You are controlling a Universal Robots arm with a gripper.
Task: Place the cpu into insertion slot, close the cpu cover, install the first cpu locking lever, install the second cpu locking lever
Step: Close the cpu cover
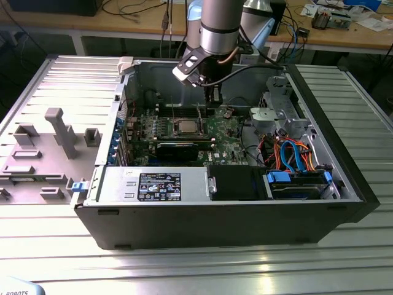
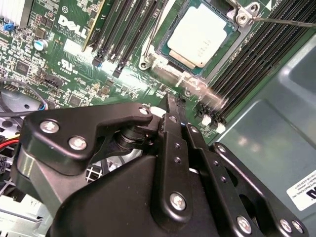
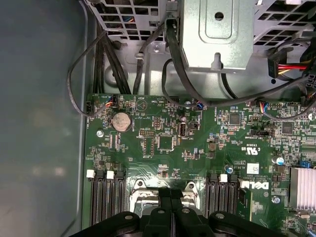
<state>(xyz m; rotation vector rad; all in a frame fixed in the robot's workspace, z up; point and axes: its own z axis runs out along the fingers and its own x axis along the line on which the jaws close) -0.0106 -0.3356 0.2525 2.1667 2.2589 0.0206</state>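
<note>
Chip [image 1: 186,127] lies seated on the green board [image 1: 224,130] in the exterior view, just toward that view's left of my jaws above. In the second wrist view my jaws are pressed together, empty, aimed at the frame [image 2: 163,63] round the chip. In the first wrist view they hide most of the socket [image 3: 143,197].

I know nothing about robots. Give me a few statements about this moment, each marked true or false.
1. The cpu sits in the insertion slot. True.
2. The gripper is carrying the cpu. False: its fingers are shut on nothing, over the circuit board.
3. The circuit board is red. False: it is green.
4. The computer case lies open on the table. True.
</note>
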